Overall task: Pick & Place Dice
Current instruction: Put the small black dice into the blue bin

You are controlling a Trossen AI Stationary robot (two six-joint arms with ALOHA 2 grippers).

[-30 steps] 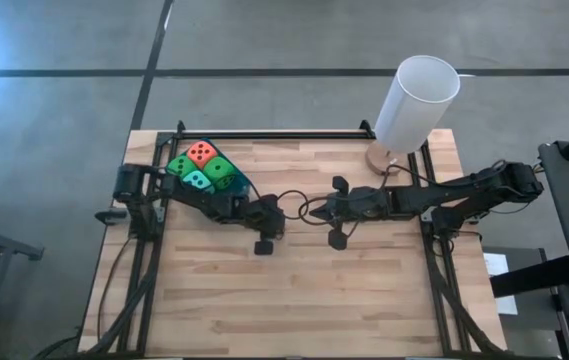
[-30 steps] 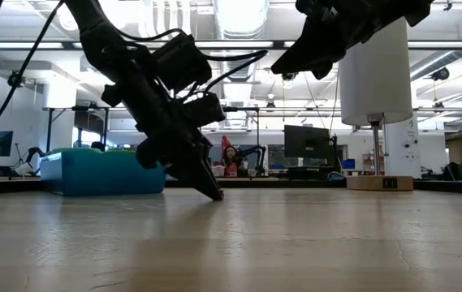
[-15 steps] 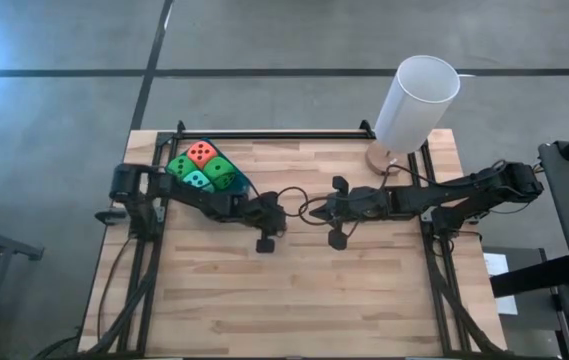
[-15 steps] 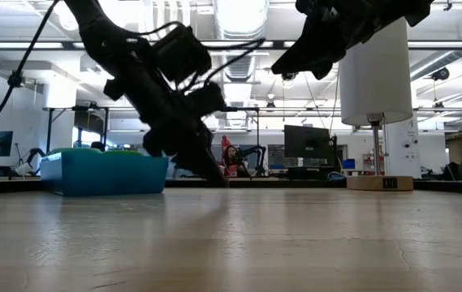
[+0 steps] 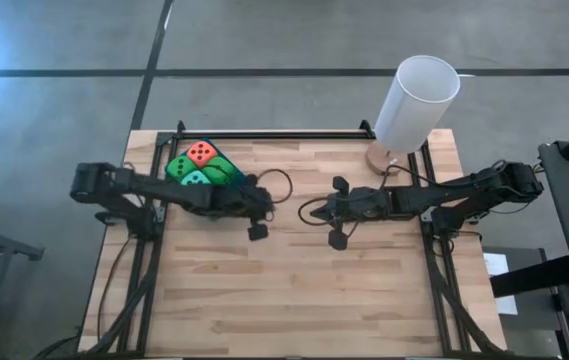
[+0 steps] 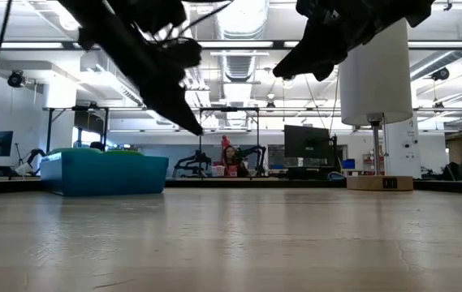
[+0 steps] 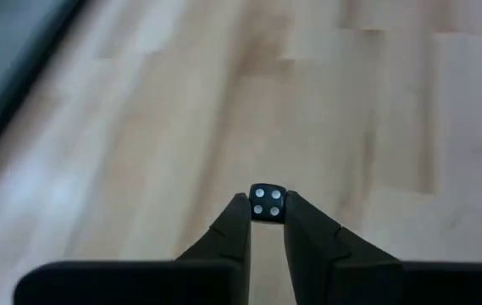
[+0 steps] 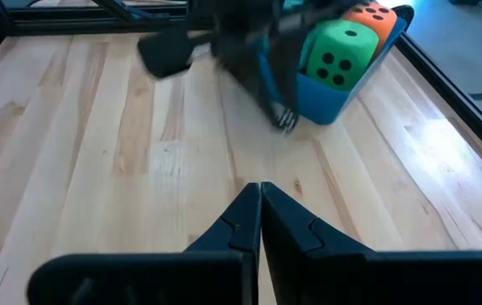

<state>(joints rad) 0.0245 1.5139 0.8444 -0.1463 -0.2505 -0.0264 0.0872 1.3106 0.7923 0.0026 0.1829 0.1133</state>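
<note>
Lifted and drawn back since a second ago: the left gripper [image 5: 257, 230] was down with its tip on the tabletop [image 5: 294, 300] and now hangs well clear of the wood, nearer the blue tray [image 6: 105, 177].

Closest to me, the left wrist view shows the fingers [image 7: 232, 224] pinching a small black die [image 7: 267, 202] with white pips. Only their very tips hold it, and most of the cube stands proud of them. That is my first worry. With so little of it gripped, a quick swing or a jolt could twist it loose, and a cube that small would roll away across the bare boards.

Next out is the right gripper [image 8: 260, 199], hovering near mid-table with its fingers pressed together and holding nothing. It points at the left arm and sits close to it. If I swing the left arm wide, the two could clip each other, or the loose cable loops between them could snag.

Beyond that is the tray at the far left corner, already crowded with the orange-red die [image 5: 201, 153], two green dice [image 5: 179, 165] [image 5: 222, 170] and the teal die [image 5: 197, 180]. These stand above the rim. A low approach could catch the rim or nudge the big cubes. A release from too high could bounce the black die off them and out.

Farthest off, the white cylinder [image 5: 416, 100] on its wooden base stands well apart, so I see no trouble there.
</note>
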